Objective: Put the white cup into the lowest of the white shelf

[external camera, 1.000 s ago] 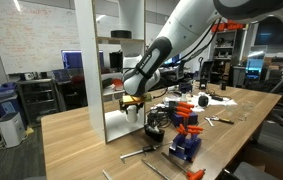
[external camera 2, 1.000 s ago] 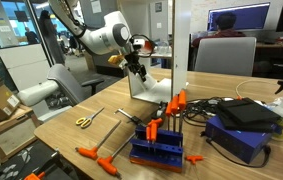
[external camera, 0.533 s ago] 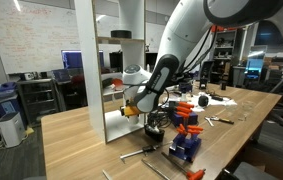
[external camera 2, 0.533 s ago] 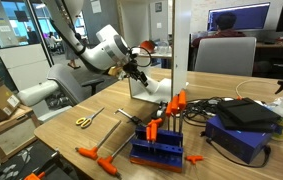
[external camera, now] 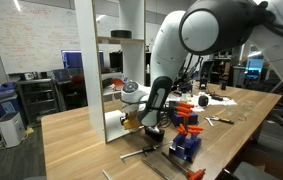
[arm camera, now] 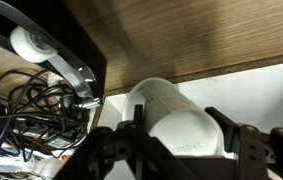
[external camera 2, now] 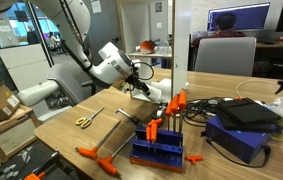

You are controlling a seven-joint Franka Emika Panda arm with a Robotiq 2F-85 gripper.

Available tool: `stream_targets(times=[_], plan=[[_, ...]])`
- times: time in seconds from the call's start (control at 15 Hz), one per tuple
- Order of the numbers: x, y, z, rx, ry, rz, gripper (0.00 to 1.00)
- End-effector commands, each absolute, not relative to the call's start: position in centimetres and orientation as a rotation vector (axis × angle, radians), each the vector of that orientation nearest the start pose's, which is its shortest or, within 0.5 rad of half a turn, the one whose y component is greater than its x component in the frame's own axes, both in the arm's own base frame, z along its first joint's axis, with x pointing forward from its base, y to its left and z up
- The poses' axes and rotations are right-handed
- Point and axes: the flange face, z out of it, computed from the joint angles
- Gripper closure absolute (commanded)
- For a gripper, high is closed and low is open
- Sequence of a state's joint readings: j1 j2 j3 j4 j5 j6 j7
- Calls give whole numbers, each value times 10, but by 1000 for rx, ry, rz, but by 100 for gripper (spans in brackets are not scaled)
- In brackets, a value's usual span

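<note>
The white cup (arm camera: 176, 118) fills the lower middle of the wrist view, held between the two dark fingers of my gripper (arm camera: 181, 140). In an exterior view the gripper (external camera: 133, 119) is low, at the open front of the tall white shelf (external camera: 89, 70), just above the table and at the level of the lowest board. In the other exterior view the gripper (external camera 2: 141, 80) reaches toward the shelf's bottom opening (external camera 2: 159, 92). The cup is visible beside the gripper in the other exterior view.
Orange-handled hex keys in a blue stand (external camera 2: 161, 135), cables (external camera: 161, 125) and a black round object (arm camera: 31, 45) lie right of the shelf. Scissors (external camera 2: 85, 118) lie on the wooden table (external camera: 76, 145). A black flat round object lies on an upper board.
The arm has lowered and moved in toward the shelf's bottom opening, carrying the white cup down to table level.
</note>
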State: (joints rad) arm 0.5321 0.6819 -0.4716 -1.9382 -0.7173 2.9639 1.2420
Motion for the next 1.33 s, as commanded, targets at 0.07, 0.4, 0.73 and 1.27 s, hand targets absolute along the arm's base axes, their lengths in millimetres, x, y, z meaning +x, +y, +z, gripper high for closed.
stream_targets(times=[0.07, 0.4, 0.73, 1.27], plan=[[657, 106, 180, -3175, 522, -1055, 69], [671, 108, 173, -3181, 500, -1098, 69], [686, 111, 163, -3201, 473, -1131, 69], [705, 112, 148, -3224, 479, -1134, 69]])
